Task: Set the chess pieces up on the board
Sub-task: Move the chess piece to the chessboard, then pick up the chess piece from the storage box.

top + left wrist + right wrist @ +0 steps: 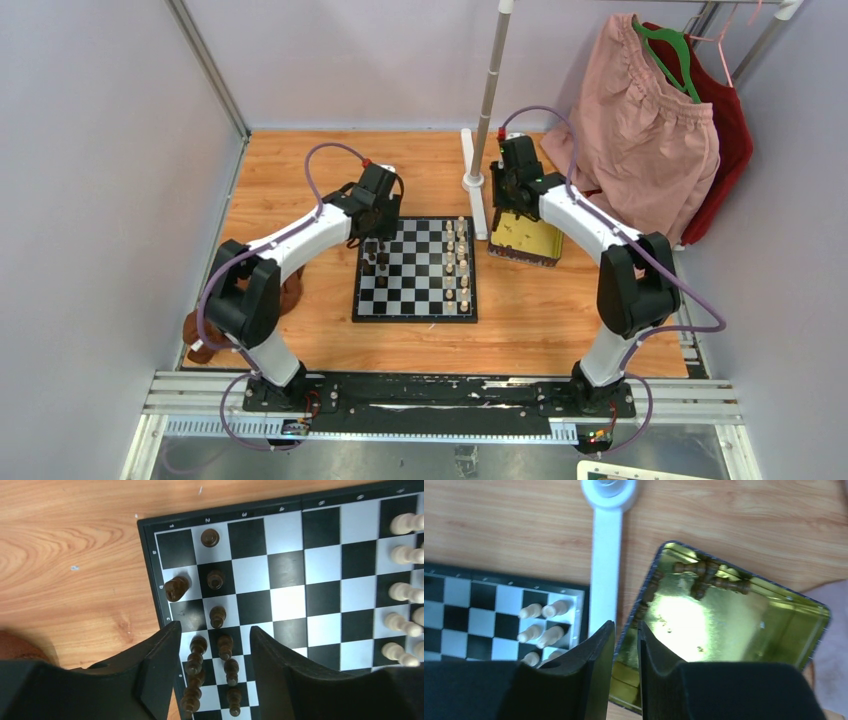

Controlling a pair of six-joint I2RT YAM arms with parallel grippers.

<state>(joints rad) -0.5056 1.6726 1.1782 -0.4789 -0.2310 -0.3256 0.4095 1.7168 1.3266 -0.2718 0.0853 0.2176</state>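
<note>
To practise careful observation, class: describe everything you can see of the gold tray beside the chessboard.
The gold tray is a shallow rectangular tin, mirror-shiny inside, with a dark outer rim. It lies flat on the wooden table, just right of the board and turned at an angle to it. A few dark chess pieces lie toppled near one corner. The right claw hangs over its left edge.

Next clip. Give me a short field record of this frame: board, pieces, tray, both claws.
board: partly set
dark pieces: upright on the left arm's side, some squares unfilled
white pieces: upright along the opposite side
gold tray: beside the board
loose dark pieces: lying in the tray
left claw: open, above the dark pieces
right claw: slightly open, nothing between its fingers, over the tray's edge
</note>
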